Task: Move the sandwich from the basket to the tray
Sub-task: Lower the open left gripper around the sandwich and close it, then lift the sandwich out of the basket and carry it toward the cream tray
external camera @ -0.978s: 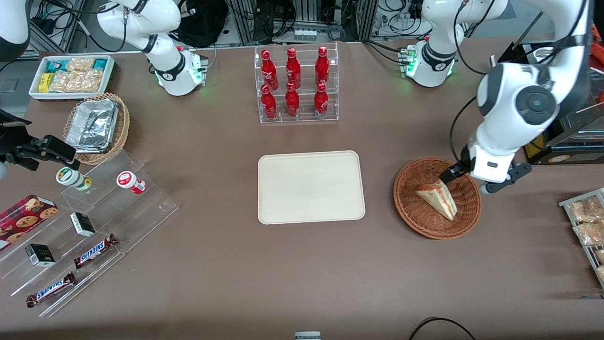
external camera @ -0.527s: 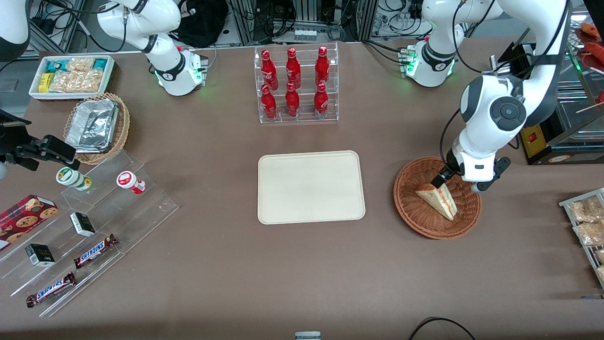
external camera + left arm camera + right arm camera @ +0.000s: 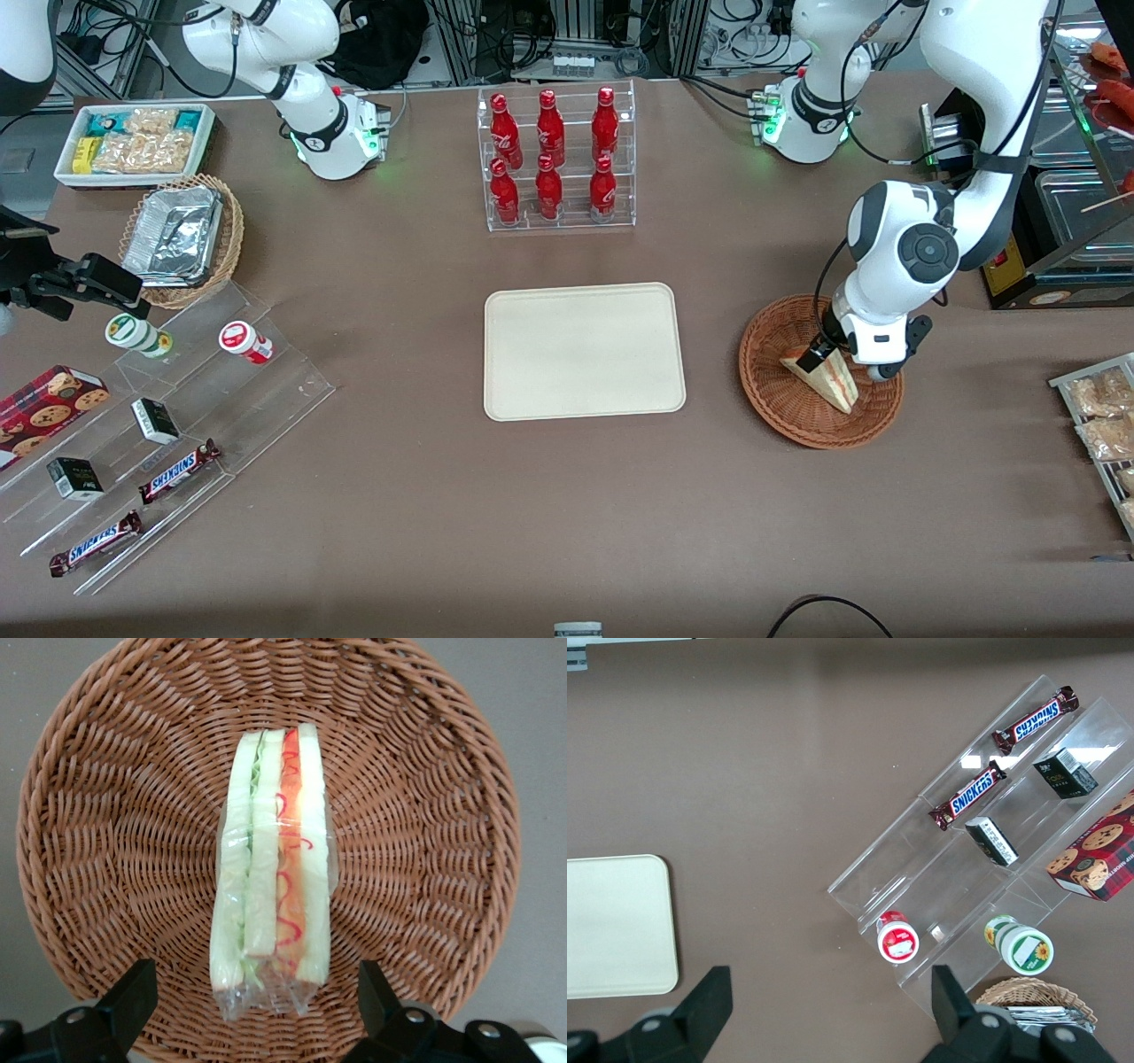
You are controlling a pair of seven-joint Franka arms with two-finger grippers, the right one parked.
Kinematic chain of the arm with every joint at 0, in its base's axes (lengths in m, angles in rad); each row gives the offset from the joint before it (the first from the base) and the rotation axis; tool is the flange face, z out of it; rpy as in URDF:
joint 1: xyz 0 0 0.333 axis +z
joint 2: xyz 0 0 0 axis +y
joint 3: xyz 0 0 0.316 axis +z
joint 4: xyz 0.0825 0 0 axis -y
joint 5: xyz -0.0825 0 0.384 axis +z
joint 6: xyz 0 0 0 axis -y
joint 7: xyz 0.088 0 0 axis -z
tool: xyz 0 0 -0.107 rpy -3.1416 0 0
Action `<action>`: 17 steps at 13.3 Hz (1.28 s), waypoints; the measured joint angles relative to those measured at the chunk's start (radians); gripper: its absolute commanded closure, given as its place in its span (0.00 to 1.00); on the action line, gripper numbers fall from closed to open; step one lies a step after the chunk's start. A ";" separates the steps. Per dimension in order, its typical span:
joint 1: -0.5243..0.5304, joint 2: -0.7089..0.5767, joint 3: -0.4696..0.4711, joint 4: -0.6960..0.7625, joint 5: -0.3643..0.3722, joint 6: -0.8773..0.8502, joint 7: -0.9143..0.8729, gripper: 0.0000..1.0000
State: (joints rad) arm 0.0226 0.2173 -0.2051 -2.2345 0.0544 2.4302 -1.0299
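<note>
I see my working arm's gripper (image 3: 826,356) low over the round, reddish-brown wicker basket (image 3: 769,390), right at the thick end of the sandwich (image 3: 831,383). From the wrist camera, the gripper (image 3: 257,1001) has its jaws spread wide, with one dark fingertip (image 3: 133,990) on each side of the sandwich's (image 3: 271,870) wrapped end and a clear gap between each tip and the wrapper. Nothing is gripped.

The sandwich lies in the middle of the basket (image 3: 106,859), resting on the woven floor. It is a triangular wedge in clear film, set on its side so the cut edge faces up: pale bread slices with a green layer between one pair and a red-orange layer between another. In the front view its narrow point aims toward the front camera and its thick end sits under the gripper.

The cream-beige tray (image 3: 584,351) lies flat on the brown table (image 3: 567,514), near the basket but apart from it, toward the parked arm's end. Farther from the front camera than the tray stands a clear acrylic rack of red bottles (image 3: 554,158). At the parked arm's end of the table I see a lighter wicker basket with foil containers (image 3: 182,237), a white bin of snack packets (image 3: 135,142), and a stepped clear stand with Snickers bars (image 3: 177,470) and small boxes.
</note>
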 measured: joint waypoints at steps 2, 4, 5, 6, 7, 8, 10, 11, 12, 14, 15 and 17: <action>0.002 0.013 0.001 0.003 0.000 0.008 0.000 0.61; 0.004 0.023 0.002 0.010 0.000 0.009 0.000 0.89; 0.005 0.028 0.002 0.017 0.000 0.009 0.000 0.91; 0.006 0.031 0.003 0.025 0.000 0.009 0.000 0.91; 0.006 0.032 0.003 0.037 0.000 0.006 0.000 0.91; 0.006 0.031 0.003 0.055 0.001 -0.011 0.000 0.92; 0.005 0.022 -0.001 0.129 0.001 -0.134 0.000 0.92; 0.002 0.014 -0.008 0.186 0.001 -0.224 0.000 0.92; -0.008 0.006 -0.018 0.253 0.002 -0.318 0.000 0.93; -0.052 -0.004 -0.039 0.380 0.002 -0.465 0.000 0.93; -0.089 -0.004 -0.046 0.428 0.001 -0.504 -0.004 0.93; -0.186 0.003 -0.055 0.483 0.000 -0.525 -0.036 0.93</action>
State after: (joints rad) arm -0.1631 0.2206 -0.2600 -1.7512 0.0549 1.9052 -1.0656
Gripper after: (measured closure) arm 0.894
